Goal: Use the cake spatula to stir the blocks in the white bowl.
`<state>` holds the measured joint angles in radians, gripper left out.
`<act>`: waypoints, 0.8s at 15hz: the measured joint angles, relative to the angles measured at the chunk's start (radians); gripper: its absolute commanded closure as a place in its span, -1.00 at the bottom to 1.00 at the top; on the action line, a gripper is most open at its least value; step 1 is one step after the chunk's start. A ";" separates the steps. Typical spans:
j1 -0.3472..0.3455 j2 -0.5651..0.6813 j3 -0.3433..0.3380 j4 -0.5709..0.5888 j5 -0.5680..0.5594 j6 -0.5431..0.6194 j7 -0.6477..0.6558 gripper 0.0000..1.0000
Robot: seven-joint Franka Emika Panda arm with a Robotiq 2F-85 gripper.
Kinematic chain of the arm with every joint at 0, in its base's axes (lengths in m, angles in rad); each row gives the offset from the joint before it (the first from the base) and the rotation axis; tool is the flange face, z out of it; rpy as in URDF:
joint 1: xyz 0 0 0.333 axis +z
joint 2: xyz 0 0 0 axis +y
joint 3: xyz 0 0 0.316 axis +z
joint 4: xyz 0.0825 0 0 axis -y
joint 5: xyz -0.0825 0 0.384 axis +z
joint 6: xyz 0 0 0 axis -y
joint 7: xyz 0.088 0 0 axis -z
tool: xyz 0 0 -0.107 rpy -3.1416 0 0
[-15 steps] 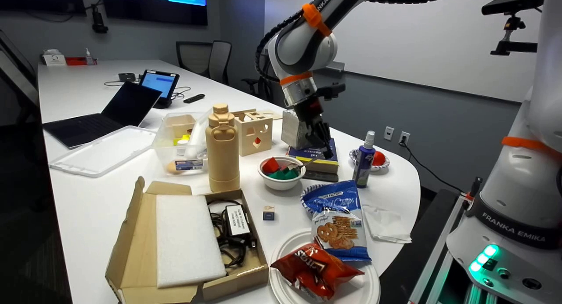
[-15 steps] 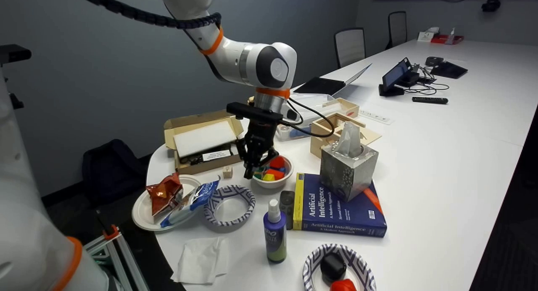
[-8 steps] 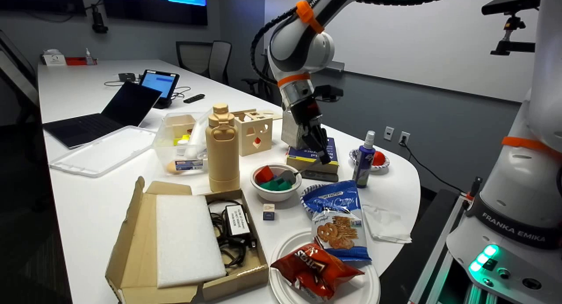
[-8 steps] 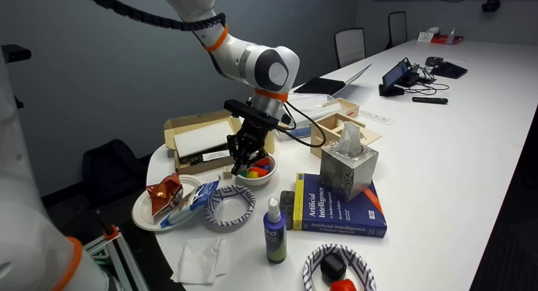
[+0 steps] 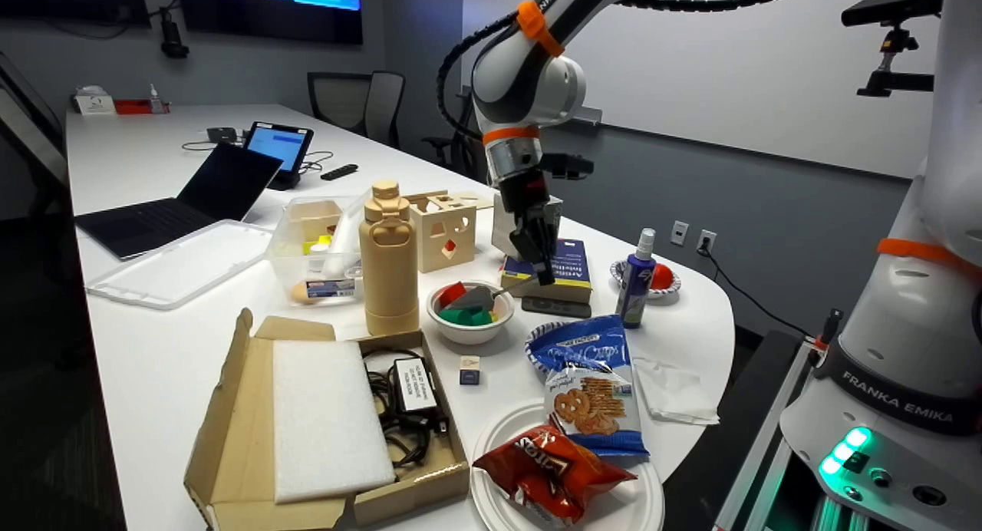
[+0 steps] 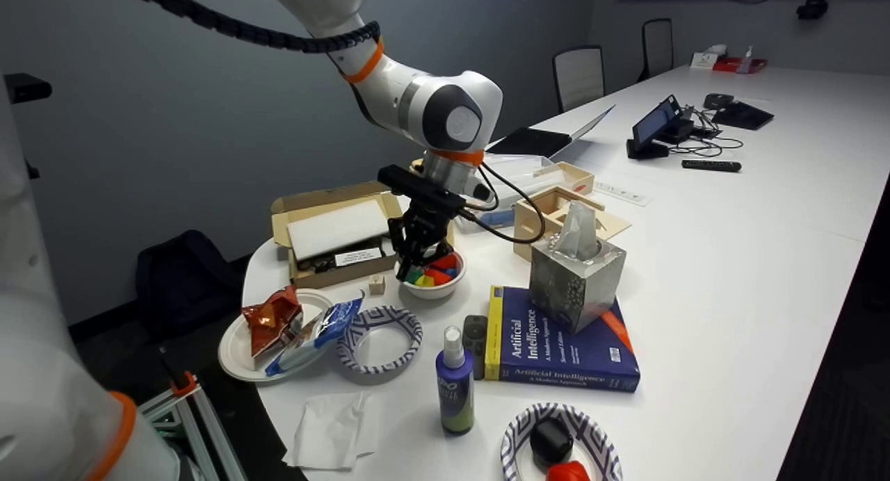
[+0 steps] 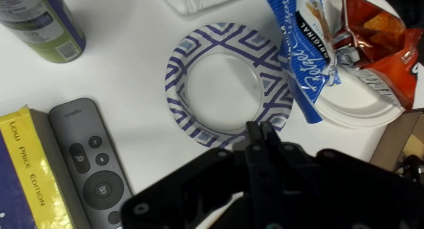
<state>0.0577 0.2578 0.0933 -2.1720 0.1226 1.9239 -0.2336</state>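
Hand (image 5: 544,276) is gripping spatula (image 5: 473,297), which is tilting into white bowl (image 5: 469,335) w/ the blocks (image 5: 460,317). Prob. stirring step: should be sweeping slow circles inside bowl, pressing lightly so bowl isn't sliding.

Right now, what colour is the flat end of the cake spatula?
Grey; the cake spatula's flat end shows best in an exterior view.

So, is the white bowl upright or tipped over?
Upright: in both exterior views the white bowl stands mouth up with the blocks inside.

Smooth bowl (image 5: 469,334), glossy red packet (image 5: 552,473)
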 measured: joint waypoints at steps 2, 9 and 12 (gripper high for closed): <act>0.002 -0.003 -0.001 0.000 -0.059 0.023 0.039 0.98; 0.009 -0.014 -0.005 0.004 -0.209 -0.008 0.133 0.98; 0.009 -0.013 -0.005 0.017 -0.229 -0.084 0.134 0.98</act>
<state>0.0668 0.2447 0.0886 -2.1554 -0.1065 1.8398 -0.0993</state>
